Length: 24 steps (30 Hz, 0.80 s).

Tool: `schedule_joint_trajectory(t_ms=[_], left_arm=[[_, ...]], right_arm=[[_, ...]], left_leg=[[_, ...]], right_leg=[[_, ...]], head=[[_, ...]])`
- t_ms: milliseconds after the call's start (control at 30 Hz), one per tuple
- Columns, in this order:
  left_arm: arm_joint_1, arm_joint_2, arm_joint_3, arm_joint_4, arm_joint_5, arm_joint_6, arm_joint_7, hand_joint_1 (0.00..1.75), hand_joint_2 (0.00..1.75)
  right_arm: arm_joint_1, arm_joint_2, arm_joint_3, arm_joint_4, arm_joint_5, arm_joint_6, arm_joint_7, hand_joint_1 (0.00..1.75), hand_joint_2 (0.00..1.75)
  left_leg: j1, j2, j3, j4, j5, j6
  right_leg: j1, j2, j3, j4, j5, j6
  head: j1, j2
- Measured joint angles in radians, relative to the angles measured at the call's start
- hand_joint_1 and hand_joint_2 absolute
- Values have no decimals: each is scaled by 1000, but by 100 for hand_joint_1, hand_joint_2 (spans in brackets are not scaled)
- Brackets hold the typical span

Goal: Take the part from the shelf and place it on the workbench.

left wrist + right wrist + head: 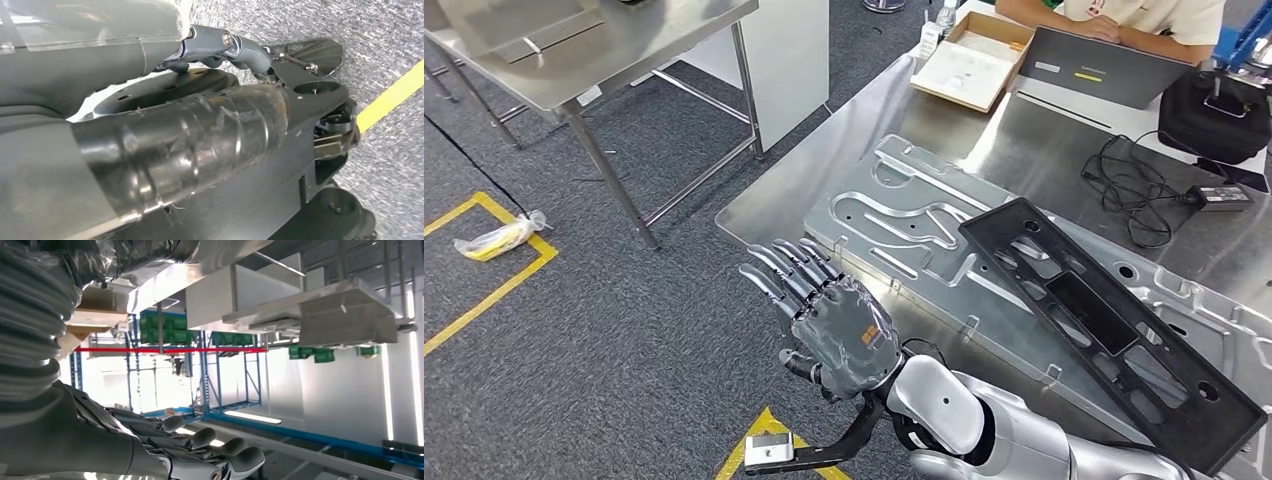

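Observation:
The part, a long black plastic frame [1104, 320], lies flat and diagonal on a ribbed metal plate [904, 220] on the steel workbench [1024, 140]. My right hand [829, 315] hovers at the bench's near left edge, left of the frame and apart from it. Its fingers are spread and hold nothing. The right wrist view shows the same hand [165, 450] with straightened fingers [240, 457] against a bright hall. In the left wrist view my left hand [220, 42] hangs over grey carpet, and its finger pose is unclear.
A second steel table [624, 50] stands at the back left. Far across the bench sit a cardboard box [974, 60], a laptop [1104, 65], a black bag [1214, 115], cables [1134, 185] and a seated person [1124, 15]. Yellow floor tape [484, 290] marks the carpet.

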Motion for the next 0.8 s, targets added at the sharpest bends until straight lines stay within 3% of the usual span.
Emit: schedule_joint_trajectory(t_ms=[33,67,100,167,233,300,333,367,400,433,467,500,533,567,600,667,733,800], left_arm=[[-2,-1,0,0,0,0,0,0,0],[-4,-3,0,0,1,-1,-1,0,0],[-6,-4,0,-1,1,-1,-1,0,0],[-11,-10,0,-4,1,-1,-2,0,0],[-13,-12,0,-6,1,0,-2,0,0],[-14,-10,0,-6,1,0,-2,0,0],[-14,-10,0,-6,1,0,-2,0,0],[-14,-8,0,-6,1,0,-1,0,0],[-14,-7,0,-6,1,0,0,0,0],[-14,-5,0,-6,1,1,0,0,0],[-14,-3,0,-6,1,1,0,0,0],[-14,-2,0,-6,1,1,0,0,0],[-13,-1,0,-6,1,1,0,0,0],[-12,0,0,-6,0,1,-1,0,0],[-10,2,0,-6,0,2,0,0,0],[-1,4,0,-6,0,6,4,0,0],[7,5,0,-5,-1,9,7,0,0],[11,5,0,-5,0,8,5,0,0]], right_arm=[[0,0,1,-1,0,6,4,0,175],[-1,1,1,-2,1,13,8,0,175],[-2,1,2,-5,1,20,12,0,175],[-8,2,2,-13,2,26,16,0,175],[-13,3,2,-19,3,28,17,0,175],[-15,6,2,-21,3,28,18,0,175],[-16,8,2,-21,3,28,17,0,175],[-17,10,2,-21,3,26,15,0,175],[-18,10,2,-20,2,23,13,0,175],[-17,9,2,-18,0,18,10,0,175],[-17,8,2,-16,-1,14,7,0,175],[-16,7,2,-14,-3,11,5,0,175],[-16,7,2,-12,-3,11,3,0,175],[-16,7,2,-10,-3,11,2,0,175],[-17,7,2,-10,-3,12,2,0,175],[-20,7,2,-11,-3,15,5,0,175],[-25,7,1,-14,-2,19,9,0,175],[-25,6,2,-13,-2,21,11,0,175]], left_leg=[[-2,-13,-8,0,7,0],[-4,-26,-15,0,14,-1],[-5,-40,-21,0,22,-1],[-5,-64,-31,-1,37,-5],[1,-86,-37,-6,54,-17],[2,-109,-41,-18,72,-30],[-1,-100,-46,-16,67,-34],[-5,-77,-55,1,44,-39],[-7,-46,-69,40,2,-44],[-6,-15,-88,98,-49,-51],[-4,1,-105,163,-94,-59],[0,8,-117,223,-118,-67],[5,11,-115,259,-118,-75],[11,14,-99,264,-99,-84],[19,21,-65,235,-71,-94],[32,63,27,112,-57,-113],[30,92,77,28,-80,-100],[20,77,67,16,-81,-65]], right_leg=[[2,3,6,7,4,-4],[5,7,32,-24,25,-11],[9,21,76,-90,56,-21],[14,73,157,-229,97,-43],[19,102,184,-287,111,-52],[16,78,183,-300,131,-52],[12,62,183,-312,142,-56],[7,43,180,-324,155,-60],[2,25,175,-332,167,-62],[4,8,167,-335,176,-62],[3,-10,156,-335,183,-60],[3,-28,144,-332,190,-57],[1,-45,130,-328,196,-53],[-1,-62,116,-322,202,-48],[-3,-78,101,-313,207,-42],[-2,-100,72,-286,209,-30],[4,-115,53,-262,211,-17],[-2,-134,44,-253,218,-7]], head=[[0,0],[0,0],[0,0],[0,0],[1,0],[3,0],[2,0],[2,0],[1,0],[1,0],[1,0],[0,0],[0,0],[0,0],[0,0],[-1,0],[-2,0],[0,0]])
